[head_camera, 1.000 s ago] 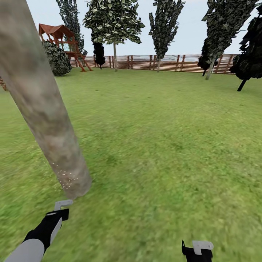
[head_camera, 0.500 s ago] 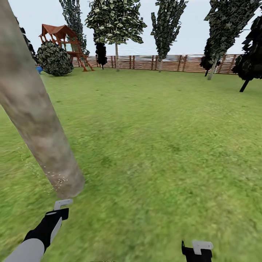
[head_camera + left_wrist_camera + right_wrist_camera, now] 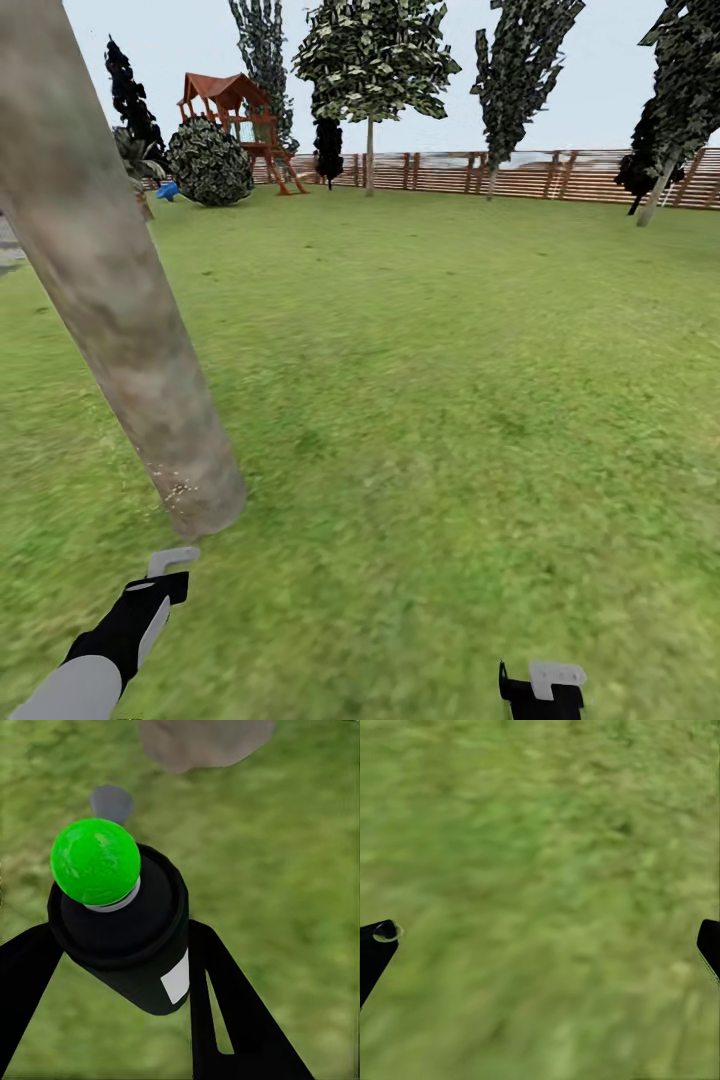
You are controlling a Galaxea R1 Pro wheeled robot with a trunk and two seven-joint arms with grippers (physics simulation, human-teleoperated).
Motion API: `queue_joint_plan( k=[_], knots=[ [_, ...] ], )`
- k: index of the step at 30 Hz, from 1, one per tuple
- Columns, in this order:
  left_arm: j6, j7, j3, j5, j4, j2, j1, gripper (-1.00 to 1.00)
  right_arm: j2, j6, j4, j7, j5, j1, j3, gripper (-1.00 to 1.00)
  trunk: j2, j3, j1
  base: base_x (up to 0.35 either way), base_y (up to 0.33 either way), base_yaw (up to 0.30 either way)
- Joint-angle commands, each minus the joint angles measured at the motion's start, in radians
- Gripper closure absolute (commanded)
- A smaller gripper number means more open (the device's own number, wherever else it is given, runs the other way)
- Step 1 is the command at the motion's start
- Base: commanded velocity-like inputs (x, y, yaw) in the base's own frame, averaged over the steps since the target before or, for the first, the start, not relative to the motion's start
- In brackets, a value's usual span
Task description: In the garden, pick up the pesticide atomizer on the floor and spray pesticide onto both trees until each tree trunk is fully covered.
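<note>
head view: thick pale grey-brown mottled tree trunk point(image 3: 120, 300) leans across the green lawn point(image 3: 450, 400), its base just ahead of the left gripper point(image 3: 168, 568). a few tiny whitish pesticide specks point(image 3: 180, 490) sit on the trunk's foot. left gripper's black body with light-grey finger points at the trunk base; cannot tell its grip from here. right gripper point(image 3: 545, 685) low over bare grass, well apart from the trunk. far beyond both: brown horizontal-slat wooden fence point(image 3: 520, 172), red-roofed wooden play tower point(image 3: 235, 110), round dark bush point(image 3: 208, 162).

left wrist view: left gripper point(image 3: 112, 967) clamped around a black cylindrical atomizer with a bright green ball tip point(image 3: 95, 861), trunk base point(image 3: 202, 742) ahead of it.

right wrist view: right gripper fingertips point(image 3: 379, 941) spread wide, holding nothing, blurred grass between.
</note>
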Motion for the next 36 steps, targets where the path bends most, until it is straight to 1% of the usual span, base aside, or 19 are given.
queue_joint_plan(
  k=[1,9,17,31,36],
  knots=[
    [0.0,0.0,0.0,0.0,0.0,0.0,0.0,1.0,0.0,0.0,0.0,0.0,0.0,0.0,0.0,-1.0,0.0,0.0,0.0,0.173,-0.243,0.278],
    [0.001,0.001,0.0,0.0,0.0,0.001,0.0,1.0,0.0,0.0,0.0,0.0,0.0,0.0,0.0,-1.0,0.0,0.0,0.0,0.161,-0.243,0.264],
    [0.001,0.001,0.0,0.0,0.0,0.0,0.0,1.0,0.0,0.0,0.0,0.0,0.0,0.0,0.0,-1.0,0.0,0.0,0.0,0.133,-0.248,0.029],
    [0.001,0.002,0.0,0.0,0.0,0.0,0.0,1.0,0.0,0.0,0.0,0.0,0.0,0.0,0.0,-1.0,0.0,0.0,0.0,0.095,-0.26,0.259],
    [0.001,0.002,0.0,0.0,0.0,0.0,0.0,1.0,0.0,0.0,0.0,0.0,0.0,0.0,0.0,-1.0,0.0,0.0,0.0,0.096,-0.261,0.04]
  ],
)
